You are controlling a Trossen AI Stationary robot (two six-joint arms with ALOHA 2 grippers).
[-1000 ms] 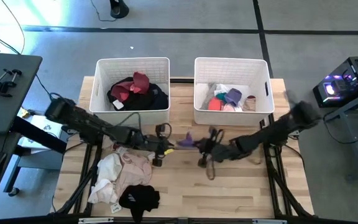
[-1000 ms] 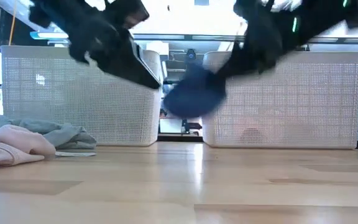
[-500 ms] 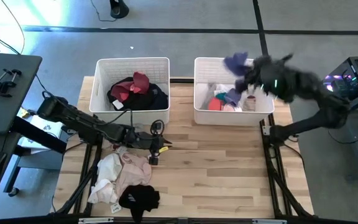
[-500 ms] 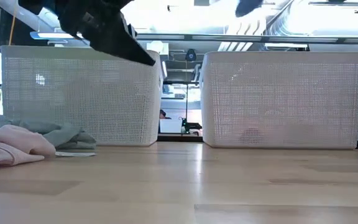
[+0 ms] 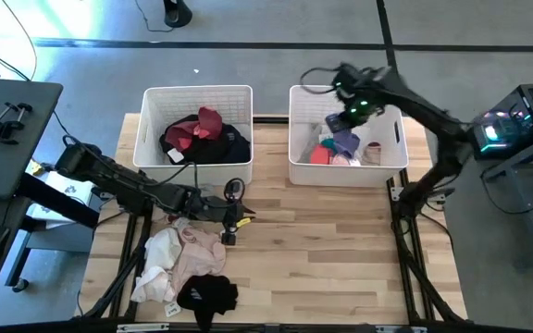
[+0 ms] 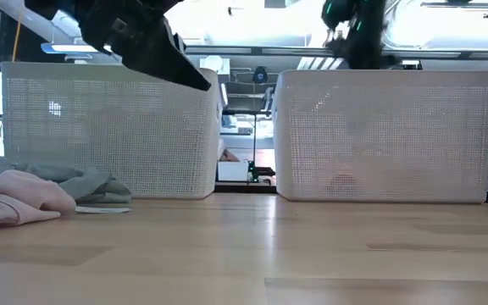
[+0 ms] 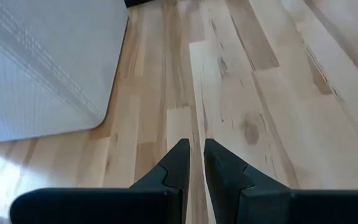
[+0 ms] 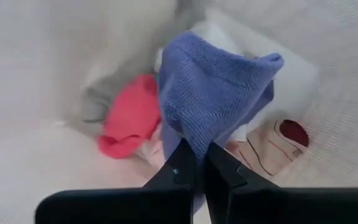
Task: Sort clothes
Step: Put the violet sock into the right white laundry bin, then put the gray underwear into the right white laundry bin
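My right gripper [image 8: 197, 152] hangs over the right white bin [image 5: 296, 129], pointing down, shut on a lavender knitted garment [image 8: 210, 87]. Under it in the bin lie a pink piece [image 8: 126, 121] and white pieces [image 8: 272, 146]. My left gripper [image 7: 196, 146] hovers over bare wood near the table's middle [image 5: 246, 215], its fingers shut to a narrow slit with nothing in it. More clothes lie in a heap at the near left: cream and pink ones [image 5: 188, 254] and a black one [image 5: 206, 296]. The left bin [image 5: 146, 129] holds maroon and black clothes [image 5: 202, 134]. My right gripper pinches the lavender garment by a bunched upper edge [image 8: 188, 134] between its two fingers, coming from above and pointing down. The garment hangs slack below the fingers, inside the bin's opening; I cannot tell whether its lower end touches the clothes beneath.
The two bins stand side by side along the table's far edge with a narrow gap between them [image 6: 246, 127]. Bare wood [image 5: 340, 250] stretches across the table's middle and right.
My right gripper has swung fast from the table's middle up and toward the far right, carrying the lavender garment over the right bin, and has tipped from near level to pointing down. It has stayed shut on the garment, which now hangs over the bin's contents.
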